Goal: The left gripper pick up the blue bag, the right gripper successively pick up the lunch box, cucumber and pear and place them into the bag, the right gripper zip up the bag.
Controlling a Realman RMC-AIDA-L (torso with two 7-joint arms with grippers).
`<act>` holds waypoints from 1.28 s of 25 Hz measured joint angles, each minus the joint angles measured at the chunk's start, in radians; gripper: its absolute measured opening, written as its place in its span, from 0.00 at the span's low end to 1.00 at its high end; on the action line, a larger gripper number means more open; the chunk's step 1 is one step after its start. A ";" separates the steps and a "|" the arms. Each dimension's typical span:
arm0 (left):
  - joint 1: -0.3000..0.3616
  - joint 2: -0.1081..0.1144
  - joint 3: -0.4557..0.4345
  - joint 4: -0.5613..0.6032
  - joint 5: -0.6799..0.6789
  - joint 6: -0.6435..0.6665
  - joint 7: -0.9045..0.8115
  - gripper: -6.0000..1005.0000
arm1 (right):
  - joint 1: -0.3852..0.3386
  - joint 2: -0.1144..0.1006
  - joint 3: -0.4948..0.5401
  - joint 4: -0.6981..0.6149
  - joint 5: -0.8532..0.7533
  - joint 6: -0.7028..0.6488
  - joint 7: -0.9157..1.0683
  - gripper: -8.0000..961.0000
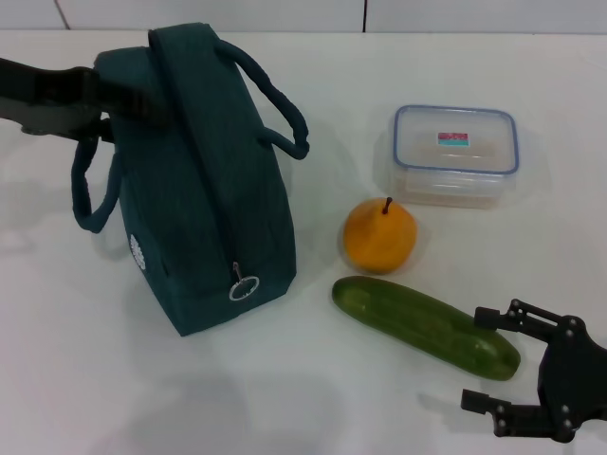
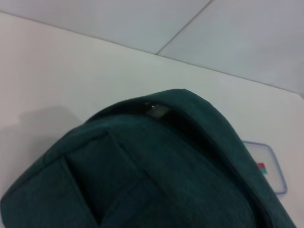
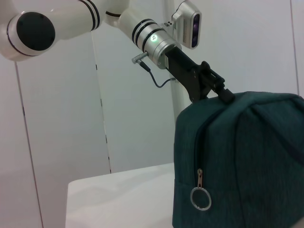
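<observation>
Dark teal blue bag upright at left, unzipped, ring pull near. Left gripper at its far top; finger state impossible to tell. Right gripper spread wide, near right, partly cropped, beside cucumber.

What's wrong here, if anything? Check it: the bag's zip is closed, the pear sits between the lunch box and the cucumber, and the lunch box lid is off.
Two things are wrong: the blue bag is unzipped, and the lunch box has its blue-rimmed lid on, as the head view shows. The rest holds: the pear sits between the lunch box and the cucumber.
</observation>
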 joint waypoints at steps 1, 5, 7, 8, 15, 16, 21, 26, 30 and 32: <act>0.000 0.001 -0.001 -0.002 0.000 -0.001 0.005 0.77 | 0.000 0.000 0.000 0.000 0.000 0.000 0.000 0.88; -0.002 0.001 -0.007 -0.011 -0.006 -0.002 0.036 0.77 | 0.000 0.000 0.000 0.001 0.000 0.000 0.000 0.88; -0.003 0.001 -0.010 -0.012 -0.016 -0.002 0.041 0.69 | 0.000 0.000 0.000 0.001 0.000 0.000 0.000 0.88; -0.003 0.002 -0.010 -0.012 -0.021 -0.002 0.041 0.65 | 0.000 0.000 0.000 0.001 0.000 0.000 0.000 0.88; -0.004 0.006 -0.002 -0.013 -0.022 -0.001 0.038 0.37 | 0.000 0.000 0.000 0.003 0.000 0.000 0.000 0.88; -0.006 0.005 -0.001 -0.016 -0.019 -0.001 0.037 0.33 | 0.000 0.000 0.000 0.004 0.000 0.000 0.000 0.87; -0.011 0.013 0.001 -0.049 -0.016 -0.001 0.036 0.11 | 0.006 0.000 0.000 0.009 0.002 -0.001 0.000 0.87; -0.015 0.031 -0.002 -0.064 -0.030 0.011 0.040 0.06 | 0.009 0.000 0.004 0.029 0.048 -0.017 0.004 0.87; -0.027 0.062 -0.007 -0.056 -0.080 0.042 0.030 0.06 | 0.009 0.000 0.010 0.087 0.167 -0.058 0.018 0.87; -0.033 0.082 -0.010 -0.056 -0.129 0.062 0.014 0.06 | 0.008 -0.001 0.011 0.133 0.264 -0.076 0.050 0.87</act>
